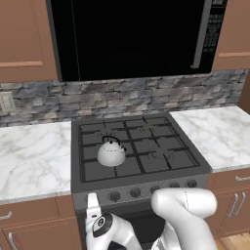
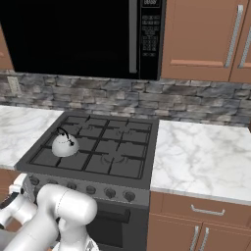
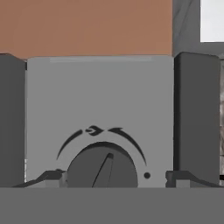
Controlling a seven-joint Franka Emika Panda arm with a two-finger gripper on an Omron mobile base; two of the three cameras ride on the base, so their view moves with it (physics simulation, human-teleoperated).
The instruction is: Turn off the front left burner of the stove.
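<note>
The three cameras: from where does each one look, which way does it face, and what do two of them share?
Left base view: behind the arm on its left, facing forward and down at the stove; the white arm shows low, toward the right.
Right base view: behind on its right, same direction; the arm shows at lower left.
Hand view: on the hand, close to a knob that sits between the two fingertips of the gripper.
Both base views share the stove, kettle and microwave.

Stove between 2 marble counters
A white kettle sits on the front left burner of the black grates; the white marble counters flank the range on both sides.
</note>
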